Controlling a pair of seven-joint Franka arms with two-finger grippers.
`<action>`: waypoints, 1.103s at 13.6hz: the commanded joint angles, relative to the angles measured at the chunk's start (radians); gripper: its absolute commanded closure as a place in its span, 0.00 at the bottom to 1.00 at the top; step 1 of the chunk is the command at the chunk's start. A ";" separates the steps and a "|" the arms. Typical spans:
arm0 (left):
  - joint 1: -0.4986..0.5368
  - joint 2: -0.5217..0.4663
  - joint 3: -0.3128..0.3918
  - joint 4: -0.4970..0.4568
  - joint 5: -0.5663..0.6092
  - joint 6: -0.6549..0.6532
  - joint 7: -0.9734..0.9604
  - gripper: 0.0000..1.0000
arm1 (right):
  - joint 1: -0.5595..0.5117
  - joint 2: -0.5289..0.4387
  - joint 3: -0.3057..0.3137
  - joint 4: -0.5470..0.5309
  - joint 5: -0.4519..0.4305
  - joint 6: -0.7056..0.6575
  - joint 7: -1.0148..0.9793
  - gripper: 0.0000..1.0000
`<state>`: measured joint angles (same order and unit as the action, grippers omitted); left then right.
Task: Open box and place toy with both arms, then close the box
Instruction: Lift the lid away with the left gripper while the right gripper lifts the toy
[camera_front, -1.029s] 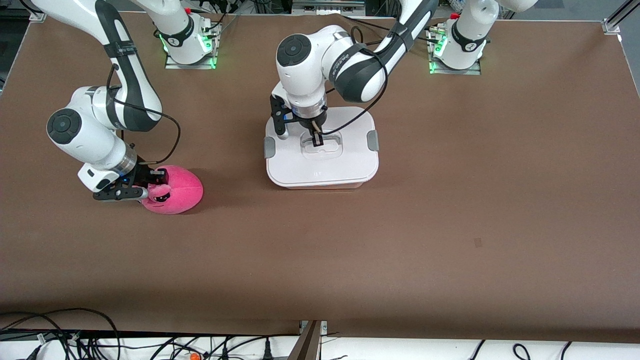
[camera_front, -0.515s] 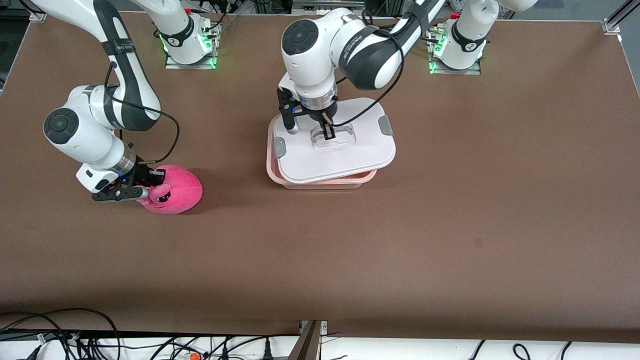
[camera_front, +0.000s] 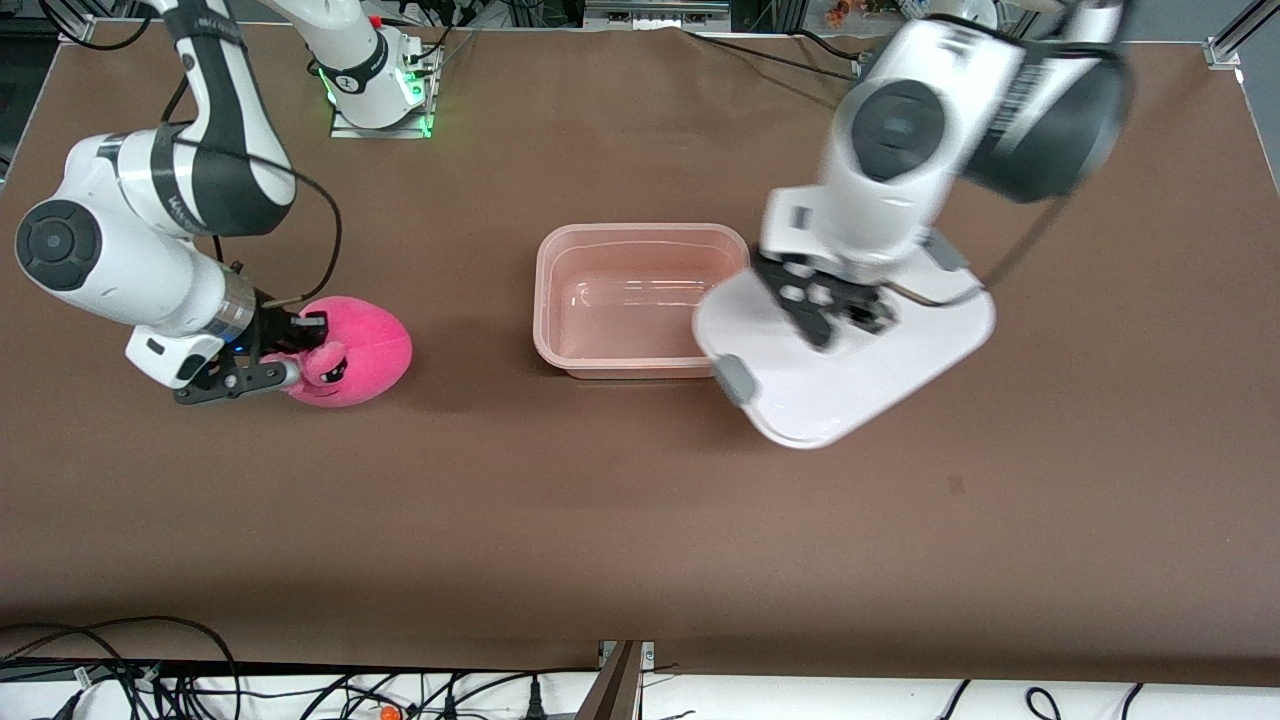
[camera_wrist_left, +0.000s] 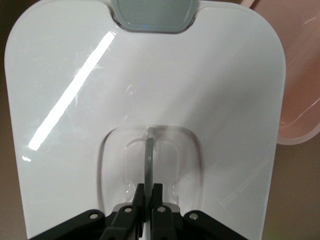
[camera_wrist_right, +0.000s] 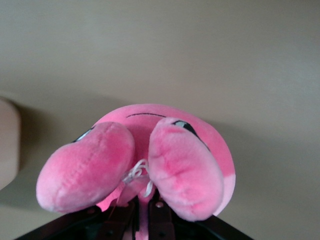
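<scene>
The pale pink box (camera_front: 640, 240) stands open at the middle of the table, with nothing in it. Its white lid (camera_front: 860, 385) hangs tilted in the air, over the table and the box's rim toward the left arm's end. My left gripper (camera_front: 835, 315) is shut on the lid's centre handle (camera_wrist_left: 149, 155), its fingers (camera_wrist_left: 139, 192) pinching the thin grey bar. A grey clip (camera_front: 733, 378) shows on the lid's edge. The bright pink toy (camera_front: 355, 345) is toward the right arm's end, and my right gripper (camera_front: 290, 350) is shut on it between its ears (camera_wrist_right: 185, 165).
Both arm bases (camera_front: 375, 75) stand along the table edge farthest from the front camera. Cables (camera_front: 150, 670) lie off the table's near edge. A corner of the box (camera_wrist_left: 300, 75) shows beside the lid in the left wrist view.
My left arm has lifted the lid off the box and swung it toward the left arm's end. My right gripper has shut on the toy and drawn it slightly up.
</scene>
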<state>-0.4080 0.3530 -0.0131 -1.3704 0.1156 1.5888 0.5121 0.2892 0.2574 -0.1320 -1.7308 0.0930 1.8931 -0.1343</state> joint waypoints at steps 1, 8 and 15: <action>0.168 -0.008 -0.021 -0.009 -0.027 -0.029 0.074 1.00 | 0.105 0.028 -0.003 0.091 0.002 -0.097 -0.011 1.00; 0.428 -0.036 -0.008 -0.012 -0.013 -0.046 0.437 1.00 | 0.430 0.206 -0.001 0.477 -0.139 -0.460 -0.022 1.00; 0.520 -0.029 -0.008 -0.019 -0.025 -0.046 0.586 1.00 | 0.567 0.328 0.057 0.657 -0.141 -0.439 -0.226 1.00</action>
<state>0.1158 0.3376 -0.0156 -1.3803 0.1077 1.5528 1.0798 0.8588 0.5170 -0.0931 -1.1710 -0.0319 1.4727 -0.2791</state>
